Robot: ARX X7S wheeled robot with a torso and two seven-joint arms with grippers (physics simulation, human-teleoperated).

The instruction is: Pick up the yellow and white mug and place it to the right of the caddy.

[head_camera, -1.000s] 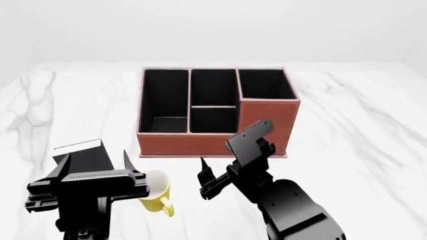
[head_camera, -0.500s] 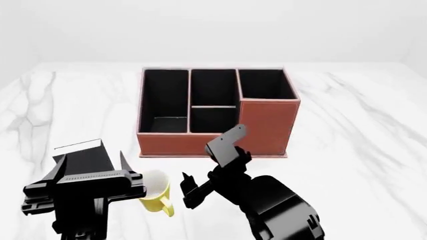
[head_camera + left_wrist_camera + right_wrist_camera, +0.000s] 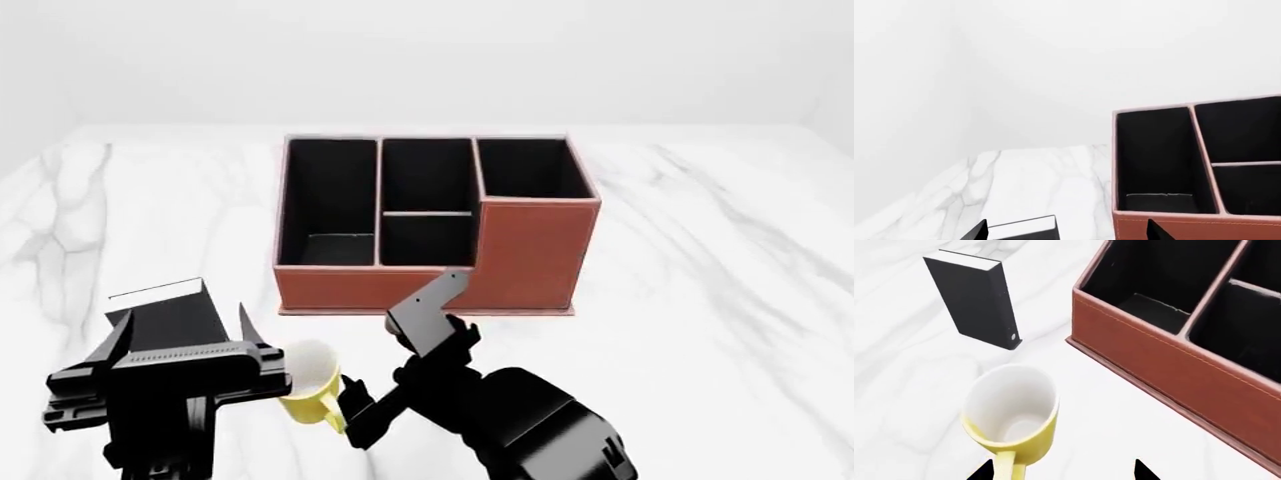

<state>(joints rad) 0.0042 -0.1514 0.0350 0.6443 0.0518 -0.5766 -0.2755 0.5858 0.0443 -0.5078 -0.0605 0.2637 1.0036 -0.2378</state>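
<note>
Though partly hidden, unlabelled mug (image 3: 311,393) beside caddy (image 3: 427,282).

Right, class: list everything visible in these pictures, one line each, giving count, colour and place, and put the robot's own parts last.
Yellow and white mug: one, yellow outside, white inside, upright on the table in front of the caddy's left end, handle toward the robot.
Caddy: one, reddish-brown with black-lined compartments, mid-table, right corner section taller.
Black box: one, black with a white edge, on the table left of the mug.
Table: one, white marble, under everything.
Left claw: one, black, only its tips in its wrist view, open, holding nothing.
Right claw: one, black, open, beside the mug's handle, not gripping.
</note>
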